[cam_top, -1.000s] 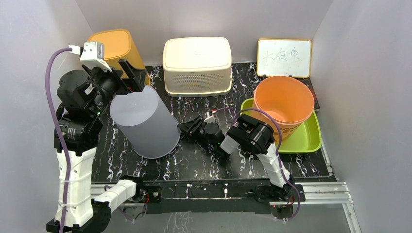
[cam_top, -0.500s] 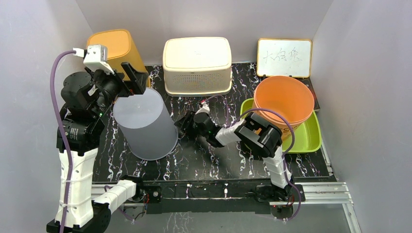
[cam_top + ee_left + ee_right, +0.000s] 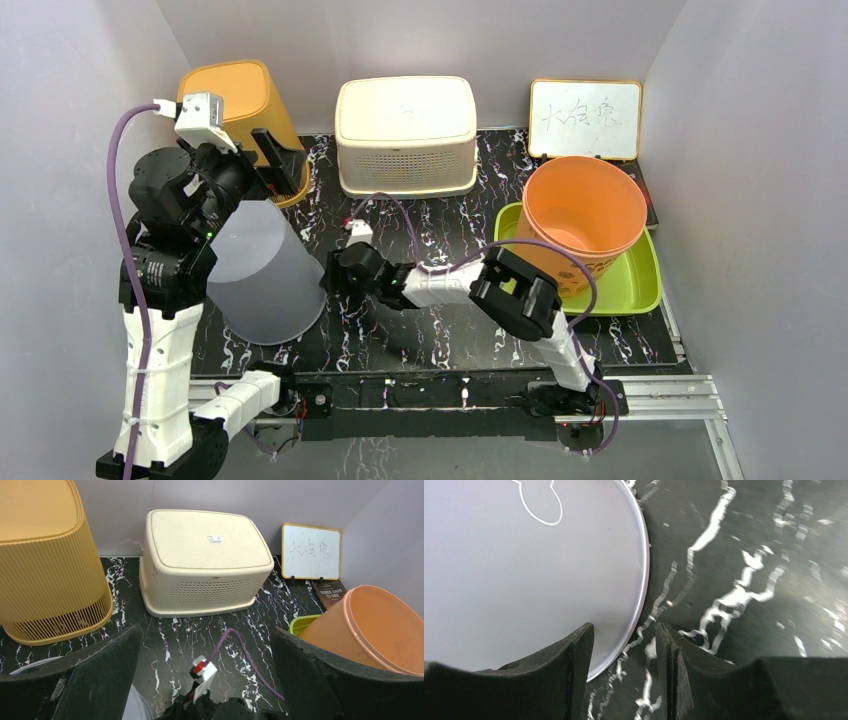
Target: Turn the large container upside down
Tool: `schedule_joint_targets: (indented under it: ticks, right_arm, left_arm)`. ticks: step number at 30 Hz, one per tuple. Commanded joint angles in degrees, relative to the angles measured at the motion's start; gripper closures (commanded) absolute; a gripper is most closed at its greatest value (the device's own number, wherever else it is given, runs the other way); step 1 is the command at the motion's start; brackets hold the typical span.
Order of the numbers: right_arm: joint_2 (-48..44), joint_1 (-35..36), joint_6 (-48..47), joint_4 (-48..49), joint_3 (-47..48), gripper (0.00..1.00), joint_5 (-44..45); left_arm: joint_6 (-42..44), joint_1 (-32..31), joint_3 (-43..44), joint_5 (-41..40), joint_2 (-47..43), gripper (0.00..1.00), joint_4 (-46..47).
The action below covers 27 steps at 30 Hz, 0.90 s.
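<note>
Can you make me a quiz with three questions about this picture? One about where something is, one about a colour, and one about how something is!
1. Where does the orange bucket sit?
A. on the cream box
B. in the green tray
C. on the whiteboard

2. What colour is the ribbed bin at the back left?
A. yellow
B. blue
C. pink

3. How are the jaws of the left gripper?
A. shut tight
B. holding a spoon
C. wide open

Answers: B, its base rests inside the tray. A, its top and sides are yellow. C, the left wrist view shows both jaws far apart.
</note>
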Motion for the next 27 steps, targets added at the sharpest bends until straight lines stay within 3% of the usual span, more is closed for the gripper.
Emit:
schedule_joint_targets:
  ticks: [1,12,19,27]
  right_arm:
    - [5.0,-0.3,-3.1,-0.5,9.6,0.54,-2.3]
    - [14.6,0.6,-6.5,-1.6,23.6,0.55,-13.8]
    - [15.1,1.6,-9.4,-0.6,23.8,0.55,-17.4]
    - [4.3,0.9,-16.8,-6.6,15.9,0.46,-2.0]
  left_arm:
    - [0.7,-0.1,0.7,0.7,0.0,0.02,0.2]
    - [1.4,-0.1,-2.9,0.2,-0.7,0.02,1.3]
    - [1.2,-0.1,-5.4,0.5,-0.7,0.02,2.7]
    - [1.1,-0.1,-5.5,1.1,-0.1,0.02,3.5]
